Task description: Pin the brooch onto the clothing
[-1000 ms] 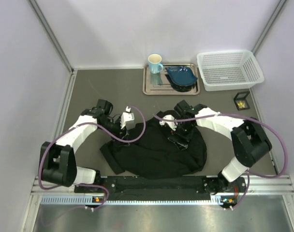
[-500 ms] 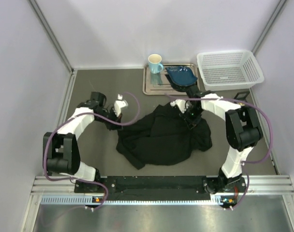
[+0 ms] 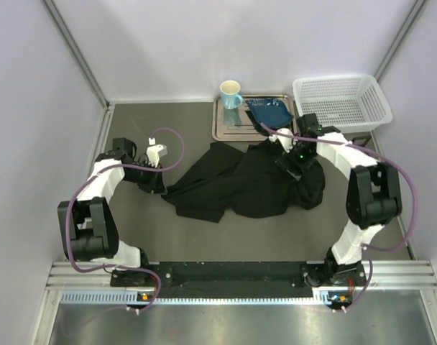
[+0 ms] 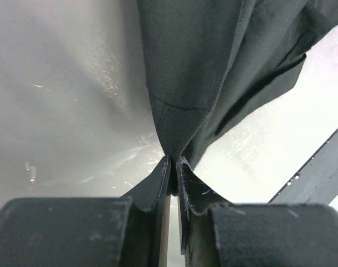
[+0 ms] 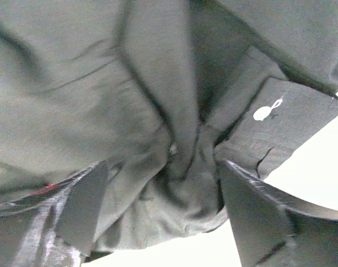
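The clothing [image 3: 240, 183] lies crumpled across the middle of the counter [image 3: 261, 237], stretched between the two arms. Its left end tapers to the left gripper [image 3: 155, 185]. The left wrist view shows that gripper [image 4: 172, 167] with its fingers together, pinching a thin fold of the black cloth [image 4: 202, 67] just above the counter. The far right part of the shirt is gathered up at the right gripper [image 3: 297, 157]. In the right wrist view, its fingers [image 5: 85, 200] are wide open above the bunched fabric, holding nothing. A white button [image 5: 263, 113] shows on a flap nearby. Along the far edge are a metal tray [image 3: 217, 133] with a cup [image 3: 231, 93] on it, and a white basket [image 3: 305, 129] to the right.
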You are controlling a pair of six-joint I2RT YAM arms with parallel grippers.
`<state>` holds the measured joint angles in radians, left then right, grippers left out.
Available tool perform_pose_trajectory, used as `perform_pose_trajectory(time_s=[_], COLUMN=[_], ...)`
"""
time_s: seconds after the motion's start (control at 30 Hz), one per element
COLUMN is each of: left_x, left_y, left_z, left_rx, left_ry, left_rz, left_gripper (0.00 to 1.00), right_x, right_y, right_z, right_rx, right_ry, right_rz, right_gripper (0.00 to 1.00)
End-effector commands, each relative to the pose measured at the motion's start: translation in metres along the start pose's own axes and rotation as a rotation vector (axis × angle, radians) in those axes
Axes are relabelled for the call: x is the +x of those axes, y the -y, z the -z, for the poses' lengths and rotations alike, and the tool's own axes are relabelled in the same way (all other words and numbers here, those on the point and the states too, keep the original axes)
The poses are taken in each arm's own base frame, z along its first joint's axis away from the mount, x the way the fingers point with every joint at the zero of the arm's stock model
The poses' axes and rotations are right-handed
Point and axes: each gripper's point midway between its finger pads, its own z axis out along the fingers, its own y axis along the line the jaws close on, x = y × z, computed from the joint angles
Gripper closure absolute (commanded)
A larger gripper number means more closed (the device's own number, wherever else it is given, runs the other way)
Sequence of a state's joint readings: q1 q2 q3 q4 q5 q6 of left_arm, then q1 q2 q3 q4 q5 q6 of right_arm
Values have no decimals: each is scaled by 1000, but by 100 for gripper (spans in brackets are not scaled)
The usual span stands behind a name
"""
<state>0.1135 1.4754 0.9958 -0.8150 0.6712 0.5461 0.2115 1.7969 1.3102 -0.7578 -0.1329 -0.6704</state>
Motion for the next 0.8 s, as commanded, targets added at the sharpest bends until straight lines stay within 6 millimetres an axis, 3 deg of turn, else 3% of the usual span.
perform_pose_trajectory(time_s=[0.0,0.03,0.2,0.33,0.47,0.57,0.77], left_x=[-2,-1,0,-7,-9,-9,-9], left_y=[20,19,12,13,14,14,12], left_z=[7,5,0,1,3,3,4], left_rx=[36,39,41,47,48,48,32], left_ry=[8,0,-38,-19,-12,-10,-3], left_rz=[14,28,76,68,62,56,48], left_gripper=[86,86,88,89,89,90,90], right_x=[-22,-16,-30,-19,-7,-9,-2], right_y=[-43,-55,-123,-178,-199,-205,-221], right_z=[54,54,75,62,41,28,2], right_rx=[-54,-73,-178,-300,-367,-376,-394], right_ry=[172,173,304,285,227,213,158], right_rz=[171,198,387,536,572,567,576], right_gripper=[3,1,1,7,23,29,35])
